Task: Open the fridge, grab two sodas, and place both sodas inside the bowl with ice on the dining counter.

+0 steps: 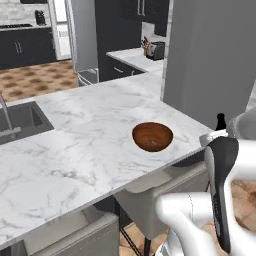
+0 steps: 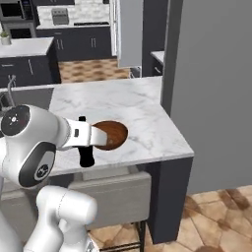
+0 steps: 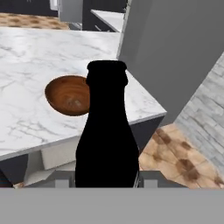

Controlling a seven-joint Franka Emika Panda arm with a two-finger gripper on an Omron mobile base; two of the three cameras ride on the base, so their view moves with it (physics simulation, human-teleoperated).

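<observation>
claw [image 3: 107, 183]: closed on a soda, its jaws pressed to the bottle's lower sides at the bottom of the hand view.
soda [image 3: 107, 140]: a near-black bottle held upright, neck up, carried in the air off the near edge of the counter; in the right base view it hung dark below the wrist, just in front of the bowl.
bowl [image 1: 152, 136]: reddish-brown and shallow, sat on the counter near its right end, beside and beyond the bottle; its inside looked bare wood in the left base view, and any ice was too faint to tell.
counter [image 1: 75, 145]: white marble-look top with grey veining, a sink [image 1: 20, 122] sunk in at its far left, grey stools [image 1: 160, 192] tucked under the near edge.
fridge [image 1: 82, 40]: a grey door stood across the room past the counter's far side; whether it hung open was hard to tell from here.
done: one soda was out and in the grip, and the robot stood at the counter with the bowl close by.
left: by the look of it, this bottle had yet to go over the rim and be let go; no bottle lay in the bowl, so the other soda apparently remained to be fetched and placed.
risk: a tall bottle in a shallow bowl could tip on release.
</observation>
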